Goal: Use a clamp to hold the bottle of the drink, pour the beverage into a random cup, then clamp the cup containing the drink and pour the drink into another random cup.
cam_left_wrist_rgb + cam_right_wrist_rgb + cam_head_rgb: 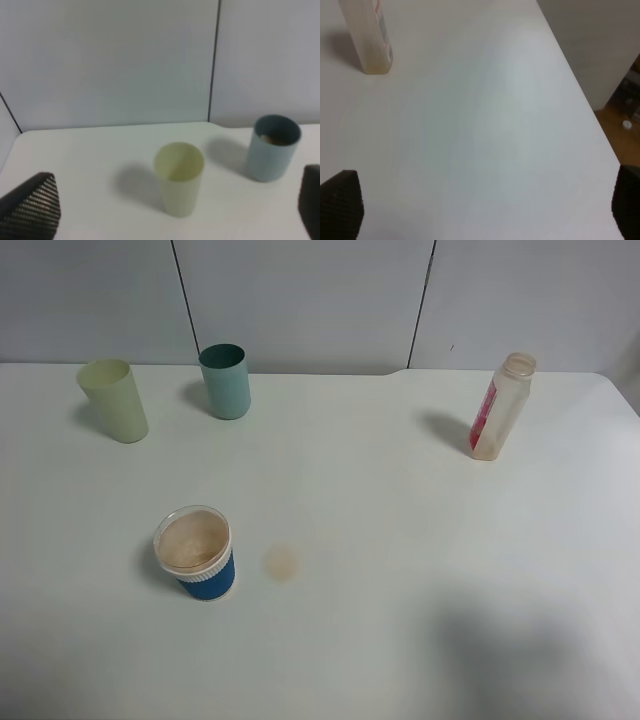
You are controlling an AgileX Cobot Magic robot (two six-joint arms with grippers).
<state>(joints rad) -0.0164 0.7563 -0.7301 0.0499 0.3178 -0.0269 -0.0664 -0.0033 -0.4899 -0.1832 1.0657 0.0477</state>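
The bottle [501,407] stood upright at the upper right of the overhead frame, its long axis vertical, well apart from all three cups, so the right arm was the nearer one. In the right wrist view the bottle [368,36] sat at the upper left, ahead of the right gripper [485,205], whose jaws were spread wide and held nothing. The left gripper [170,205] was equally wide open and empty, facing the yellow-green cup [179,178] with the teal cup [273,147] beyond. The bottle looked translucent, capless, red-labelled and nearly empty; the blue cup [198,554] held a pinkish-brown drink, and a small stain [281,562] lay beside it
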